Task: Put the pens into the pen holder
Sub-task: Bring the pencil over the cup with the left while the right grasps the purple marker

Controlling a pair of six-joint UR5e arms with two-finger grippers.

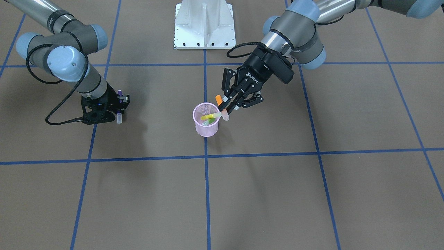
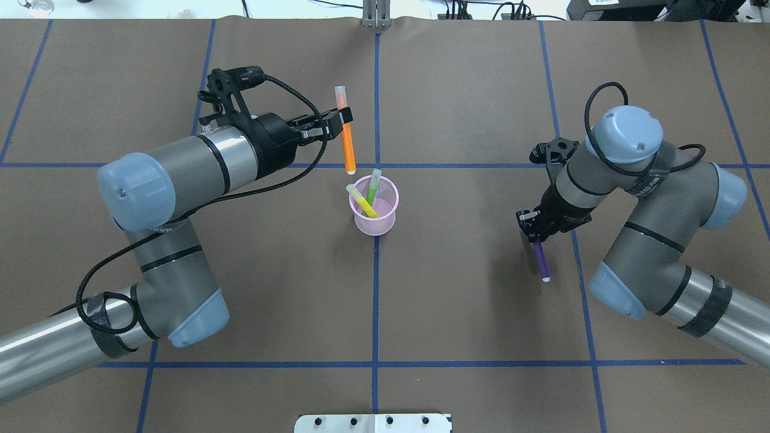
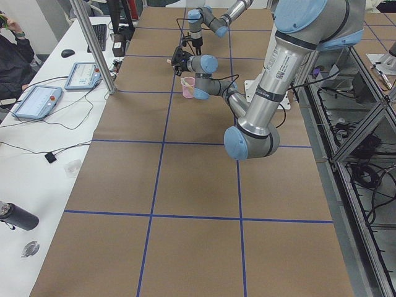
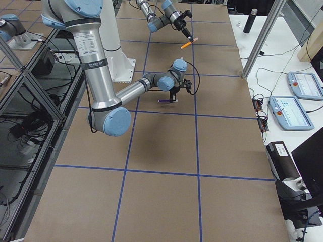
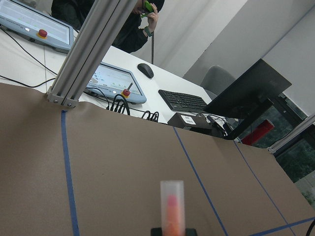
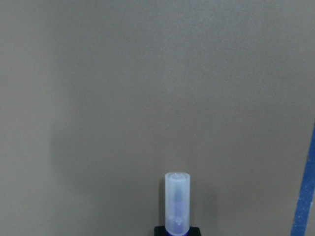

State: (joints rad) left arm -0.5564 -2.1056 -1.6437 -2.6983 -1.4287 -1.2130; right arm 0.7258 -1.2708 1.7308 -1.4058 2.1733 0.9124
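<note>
The pink mesh pen holder (image 2: 385, 224) stands at the table's middle, also seen from the front (image 1: 207, 130). A green pen (image 2: 373, 185) and a yellow pen (image 2: 363, 202) stand in it. My left gripper (image 2: 340, 120) is shut on an orange pen (image 2: 346, 144), held tilted just beyond and beside the cup's rim; the front view shows the gripper (image 1: 227, 105) and the orange pen (image 1: 219, 99) too. My right gripper (image 2: 534, 236) is shut on a purple pen (image 2: 541, 260), low over the table far to the cup's right; its pale cap (image 6: 176, 206) points toward the far edge.
The white robot base (image 1: 204, 24) stands at the near table edge. Blue tape lines (image 2: 376, 300) grid the brown surface. Beyond the far edge are a desk with teach pendants (image 3: 37, 102) and an aluminium post (image 3: 93, 43).
</note>
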